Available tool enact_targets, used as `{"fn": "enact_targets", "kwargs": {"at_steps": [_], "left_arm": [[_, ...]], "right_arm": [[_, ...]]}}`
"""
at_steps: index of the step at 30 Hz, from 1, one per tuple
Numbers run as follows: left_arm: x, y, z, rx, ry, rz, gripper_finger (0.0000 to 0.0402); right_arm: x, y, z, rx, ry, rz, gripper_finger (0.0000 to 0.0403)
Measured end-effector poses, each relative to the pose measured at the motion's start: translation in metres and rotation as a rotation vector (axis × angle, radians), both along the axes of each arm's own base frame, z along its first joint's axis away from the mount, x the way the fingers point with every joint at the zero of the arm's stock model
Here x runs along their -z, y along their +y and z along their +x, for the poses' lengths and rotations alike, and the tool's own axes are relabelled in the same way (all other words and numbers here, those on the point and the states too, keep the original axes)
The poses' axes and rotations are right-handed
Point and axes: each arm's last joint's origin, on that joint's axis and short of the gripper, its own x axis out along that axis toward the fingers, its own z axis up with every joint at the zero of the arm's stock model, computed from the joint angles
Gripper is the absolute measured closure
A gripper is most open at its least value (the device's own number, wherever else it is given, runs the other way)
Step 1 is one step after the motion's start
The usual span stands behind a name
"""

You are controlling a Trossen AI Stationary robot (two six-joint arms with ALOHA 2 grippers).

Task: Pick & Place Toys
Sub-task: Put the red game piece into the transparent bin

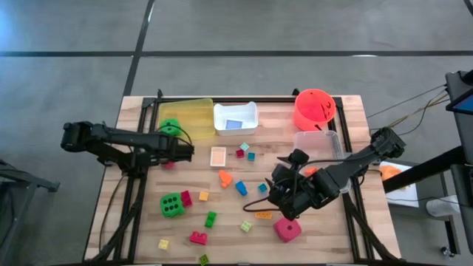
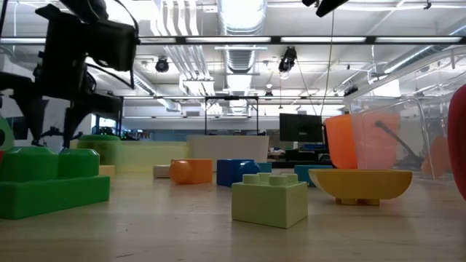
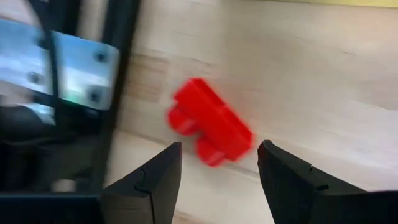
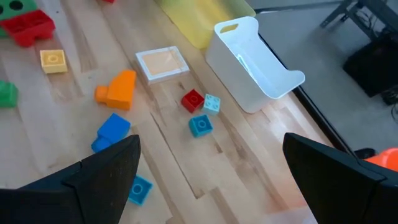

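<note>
A small red brick lies on the wooden table near its left edge, also visible from above as the red brick. My left gripper points down over it, open, one finger on each side and clear of it. My right gripper hovers wide open, holding nothing, above the table's right half, shown from above as my right gripper. Ahead of it lie an orange brick, a blue brick, a red brick and a flat card. A green die and a pink die rest on the table.
A yellow tray, a white tray and an orange-red bucket stand along the far side, and a clear tray stands nearer, on the right. Several small bricks are scattered across the middle and near part. The table's black frame rail runs close beside the left gripper.
</note>
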Motion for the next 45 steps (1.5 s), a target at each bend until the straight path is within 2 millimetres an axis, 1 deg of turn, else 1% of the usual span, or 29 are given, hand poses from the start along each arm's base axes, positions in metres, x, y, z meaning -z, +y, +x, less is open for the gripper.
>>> {"fn": "enact_targets", "kwargs": {"at_steps": [2, 6, 11, 16, 24, 27, 39, 45], "left_arm": [[0.000, 0.000, 0.002, -0.032, -0.031, 0.005, 0.0204], [0.001, 0.002, 0.002, -0.097, -0.037, 0.016, 0.0204], [0.001, 0.002, 0.002, -0.192, -0.053, 0.027, 0.0204], [0.003, 0.002, 0.002, -0.243, -0.064, 0.026, 0.0204], [0.028, 0.001, -0.008, -0.362, -0.087, 0.028, 0.0204], [0.035, 0.001, -0.014, -0.396, -0.065, 0.029, 0.0204], [0.056, 0.001, -0.017, -0.399, -0.162, 0.022, 0.0206], [0.055, 0.001, -0.017, -0.384, -0.163, 0.016, 0.0249]], "right_arm": [[0.000, 0.000, 0.000, -0.004, 0.004, 0.001, 0.0014], [0.001, 0.001, 0.000, -0.012, 0.017, 0.021, 0.0014], [0.001, 0.007, -0.004, -0.034, 0.021, 0.033, 0.0014], [0.001, 0.012, -0.006, -0.050, 0.016, 0.036, 0.0014], [0.000, 0.021, -0.010, -0.077, -0.001, 0.047, 0.0014], [0.000, 0.023, -0.011, -0.085, 0.000, 0.048, 0.0014], [0.000, 0.027, -0.012, -0.087, -0.016, 0.081, 0.0014], [0.000, 0.030, -0.010, -0.099, -0.026, 0.115, 0.0014]]}}
